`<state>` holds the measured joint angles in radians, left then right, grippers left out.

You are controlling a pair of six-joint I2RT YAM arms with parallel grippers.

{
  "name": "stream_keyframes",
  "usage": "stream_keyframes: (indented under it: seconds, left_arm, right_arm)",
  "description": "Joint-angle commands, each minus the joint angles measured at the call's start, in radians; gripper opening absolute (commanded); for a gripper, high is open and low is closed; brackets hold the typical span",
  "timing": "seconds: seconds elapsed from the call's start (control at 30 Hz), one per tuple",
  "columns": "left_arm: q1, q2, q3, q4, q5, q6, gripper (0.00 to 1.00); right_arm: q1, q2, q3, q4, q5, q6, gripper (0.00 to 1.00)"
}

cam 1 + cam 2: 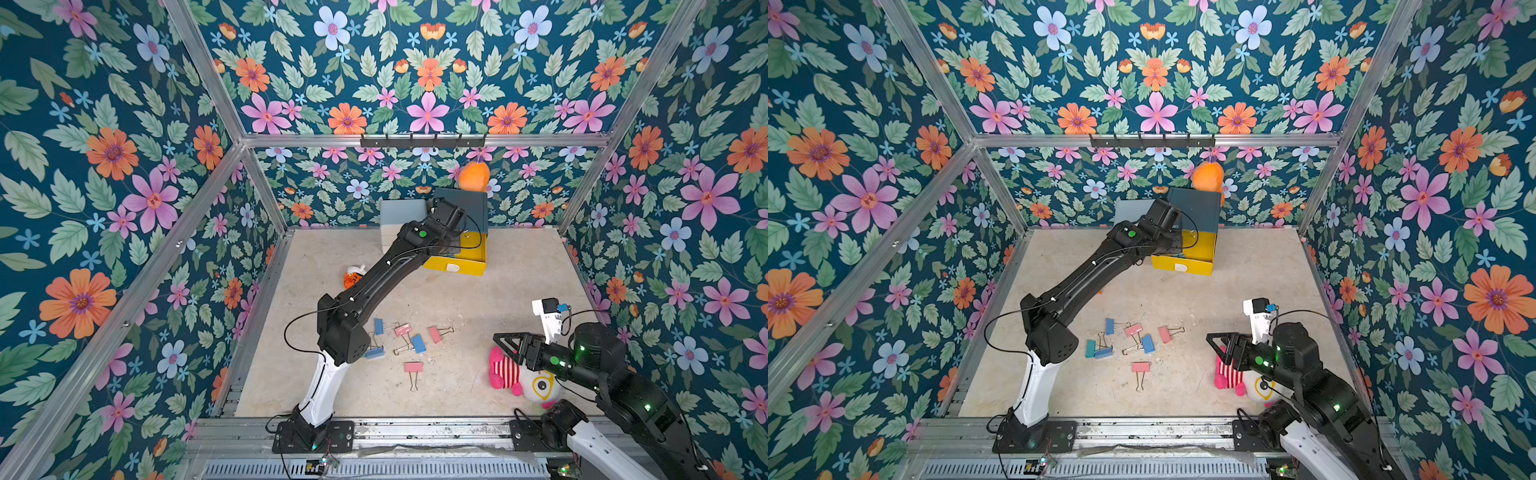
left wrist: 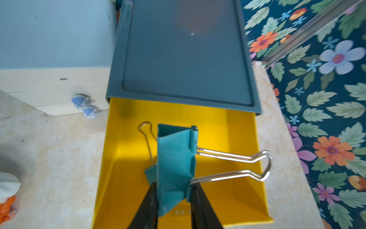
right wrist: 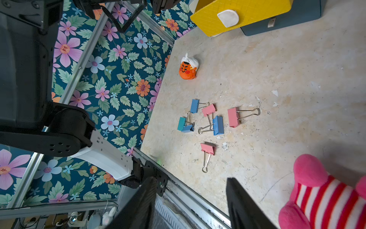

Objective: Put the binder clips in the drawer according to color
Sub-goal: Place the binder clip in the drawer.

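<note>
In the left wrist view my left gripper is shut on a teal binder clip. It holds the clip above the pulled-out yellow drawer of the dark blue-grey cabinet. In both top views the left wrist covers that gripper over the drawer. Several blue and pink binder clips lie loose mid-table, among them a blue one and a pink one. A teal clip lies beside them. My right gripper hovers open and empty to their right, its fingers wide apart.
A pink striped plush and a white plush lie under the right arm. A small orange plush sits left of the drawer. An orange plush hangs above the cabinet. A white and pale-blue drawer unit stands beside the cabinet.
</note>
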<state>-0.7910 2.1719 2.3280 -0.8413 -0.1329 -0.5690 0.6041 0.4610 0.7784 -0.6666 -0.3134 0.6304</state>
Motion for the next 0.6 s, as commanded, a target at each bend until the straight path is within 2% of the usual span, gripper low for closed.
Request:
stream_keyframes:
  seconds: [0.0,0.1,0.17,0.27,0.43,0.57]
  left_arm:
    - [0.002,0.012,0.0,-0.021,0.071,0.038,0.29]
    - [0.003,-0.002,-0.005,-0.013,0.062,0.047,0.5]
    - [0.004,-0.024,-0.022,0.031,0.06,0.055,0.59]
    - [0.001,-0.073,-0.071,0.074,0.047,0.054,0.68]
    - [0.0,-0.218,-0.216,0.1,-0.038,0.017,0.68]
    - [-0.002,-0.443,-0.485,0.096,-0.129,-0.033,0.67]
  right_arm:
    - [0.0,0.01,-0.004,0.024,-0.003,0.001,0.6]
    - [0.0,0.011,-0.014,0.037,-0.009,0.011,0.6]
    - [0.0,0.015,-0.018,0.041,-0.011,0.014,0.59]
    - [0.0,0.026,-0.022,0.045,-0.016,0.012,0.6]
    - [0.0,0.041,-0.021,0.044,-0.036,-0.005,0.6]
    - [0.0,0.085,-0.029,0.039,-0.069,-0.017,0.6]
